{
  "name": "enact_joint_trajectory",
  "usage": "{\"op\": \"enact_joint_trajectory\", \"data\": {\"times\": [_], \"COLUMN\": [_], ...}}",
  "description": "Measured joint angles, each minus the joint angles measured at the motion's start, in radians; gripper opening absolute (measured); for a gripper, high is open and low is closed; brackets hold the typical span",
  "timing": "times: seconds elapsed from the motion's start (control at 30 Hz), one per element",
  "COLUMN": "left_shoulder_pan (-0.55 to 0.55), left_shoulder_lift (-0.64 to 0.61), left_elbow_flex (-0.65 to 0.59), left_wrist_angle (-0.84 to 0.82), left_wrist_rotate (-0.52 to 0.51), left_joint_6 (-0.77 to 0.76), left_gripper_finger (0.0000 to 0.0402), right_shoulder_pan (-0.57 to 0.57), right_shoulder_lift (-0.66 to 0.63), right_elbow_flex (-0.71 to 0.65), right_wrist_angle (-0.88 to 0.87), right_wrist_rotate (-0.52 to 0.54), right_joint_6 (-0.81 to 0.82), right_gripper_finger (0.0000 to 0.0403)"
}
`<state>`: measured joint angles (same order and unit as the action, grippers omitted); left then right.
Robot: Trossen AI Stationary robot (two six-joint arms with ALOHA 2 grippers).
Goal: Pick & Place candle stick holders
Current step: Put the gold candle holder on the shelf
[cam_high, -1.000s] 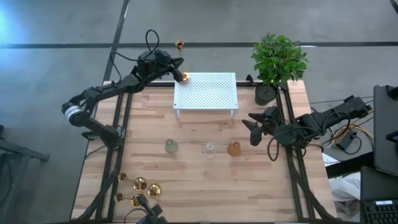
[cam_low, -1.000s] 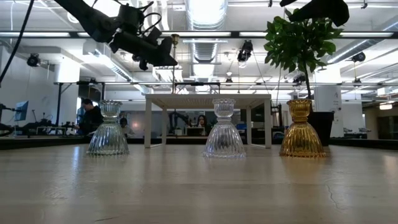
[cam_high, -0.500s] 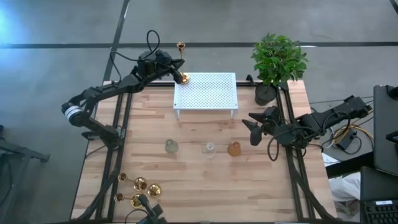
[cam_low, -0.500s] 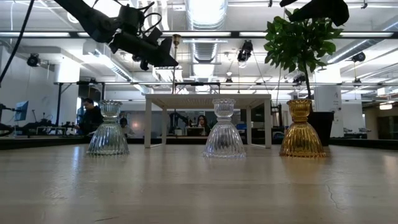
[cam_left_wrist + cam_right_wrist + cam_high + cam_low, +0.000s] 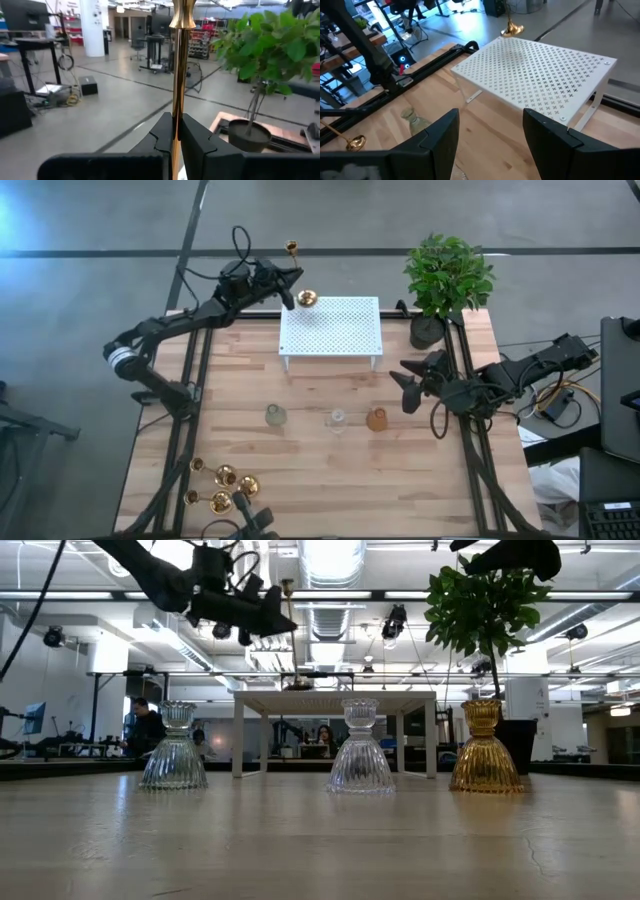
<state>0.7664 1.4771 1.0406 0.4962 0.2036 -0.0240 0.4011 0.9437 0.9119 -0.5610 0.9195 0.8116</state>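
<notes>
My left gripper [image 5: 289,282] is shut on a gold candle stick holder [image 5: 300,275] at the far left corner of the white perforated rack [image 5: 335,330]. The holder stands upright, its top cup [image 5: 182,15] above the fingers. Its round base [image 5: 511,31] is at the rack's corner; I cannot tell whether it touches the top. Three more gold holders [image 5: 222,485] lie on their sides at the table's near left. My right gripper [image 5: 410,385] is open and empty at the table's right, its fingers [image 5: 440,135] wide apart. My left gripper pinches the holder's thin stem [image 5: 176,107] between its two fingers, somewhat above its middle in the low view [image 5: 289,628]. The fingers come about level from the table's left and lie across the stem. The holder stays upright, with its base [image 5: 297,686] at the rack's top.
Two clear glass holders [image 5: 275,416] [image 5: 337,420] and an amber one [image 5: 376,419] stand in a row mid-table. A potted plant [image 5: 447,280] stands at the far right corner. People sit in the room beyond the table.
My left gripper has moved toward the table's right edge with the gold holder. The holder's base has shifted slightly right at the rack's far left corner, and the holder leans a little more.
</notes>
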Motion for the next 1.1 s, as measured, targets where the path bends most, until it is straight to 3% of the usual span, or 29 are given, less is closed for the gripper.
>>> {"op": "enact_joint_trajectory", "data": {"times": [0.2, 0.6, 1.1], "left_shoulder_pan": [0.008, 0.011, 0.011], "left_shoulder_lift": [-0.012, -0.023, -0.027], "left_elbow_flex": [0.002, 0.000, -0.043], "left_wrist_angle": [-0.055, -0.165, -0.124], "left_wrist_rotate": [-0.064, -0.077, -0.093], "left_joint_6": [0.015, 0.049, 0.030], "left_gripper_finger": [0.0020, 0.0020, 0.0020], "right_shoulder_pan": [0.000, 0.000, 0.000], "right_shoulder_lift": [-0.001, -0.002, 0.000], "right_elbow_flex": [0.000, 0.000, 0.000], "right_wrist_angle": [0.019, 0.019, 0.021], "right_wrist_rotate": [0.000, 0.000, 0.000], "right_joint_6": [-0.003, -0.029, -0.026], "right_gripper_finger": [0.0210, 0.0210, 0.0210]}}
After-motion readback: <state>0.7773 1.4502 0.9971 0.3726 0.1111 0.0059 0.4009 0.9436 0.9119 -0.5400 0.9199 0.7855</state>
